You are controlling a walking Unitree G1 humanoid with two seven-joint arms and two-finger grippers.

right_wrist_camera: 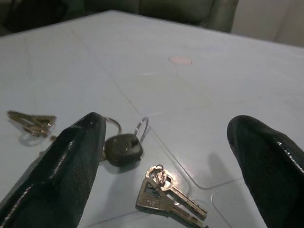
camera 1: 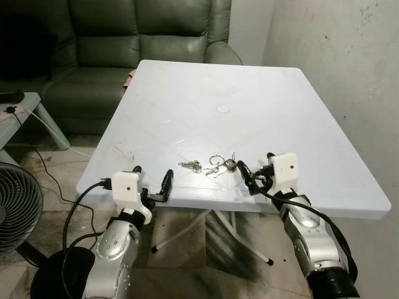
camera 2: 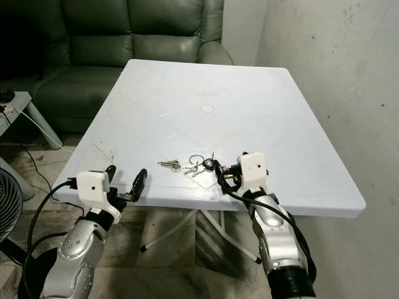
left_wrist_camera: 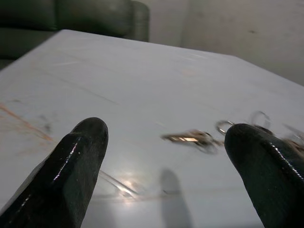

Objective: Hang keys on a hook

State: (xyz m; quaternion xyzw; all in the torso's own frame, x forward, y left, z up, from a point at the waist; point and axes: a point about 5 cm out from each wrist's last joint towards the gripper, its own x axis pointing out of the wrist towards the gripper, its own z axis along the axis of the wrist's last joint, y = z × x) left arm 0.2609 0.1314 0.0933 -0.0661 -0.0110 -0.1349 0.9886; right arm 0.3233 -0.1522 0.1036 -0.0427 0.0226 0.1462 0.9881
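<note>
1. Near the front edge of the white table [camera 1: 187, 81], the keys [camera 1: 215, 166] lie flat in a loose bunch: a small pair off to the robot's left side, rings and a dark fob in the middle, more keys beside them. They sit close to you because that is the only part of the tabletop either arm can reach without leaning over it.

2. Your right gripper [camera 1: 245, 176] is poised at the table's edge, just beside the fob end of the bunch, fingers spread wide with nothing between them. In the right wrist view the fob [right_wrist_camera: 122, 149] and a pair of silver keys [right_wrist_camera: 164, 194] lie between the two black fingers, so it looks lined up for a grab. Going by that, I'd judge this arm is the one meant to pick them up.

3. Your left gripper [camera 1: 153, 184] is held at about the same height and further out, at the front edge and well apart from the keys, also spread wide and holding nothing. Its wrist view looks across the tabletop at the small pair of keys [left_wrist_camera: 190, 138] beyond its fingertips. It is moving, not parked as a spare.

4. No hook can be made out anywhere, only the green sofa [camera 1: 124, 37] behind the table and a fan [camera 1: 15, 208] on the floor to the left. You'll have to find the hook after the pickup.

5. Keys lying flat on a smooth top are awkward to pinch; aiming for the fob or a raised ring would probably give you the surest hold.
</note>
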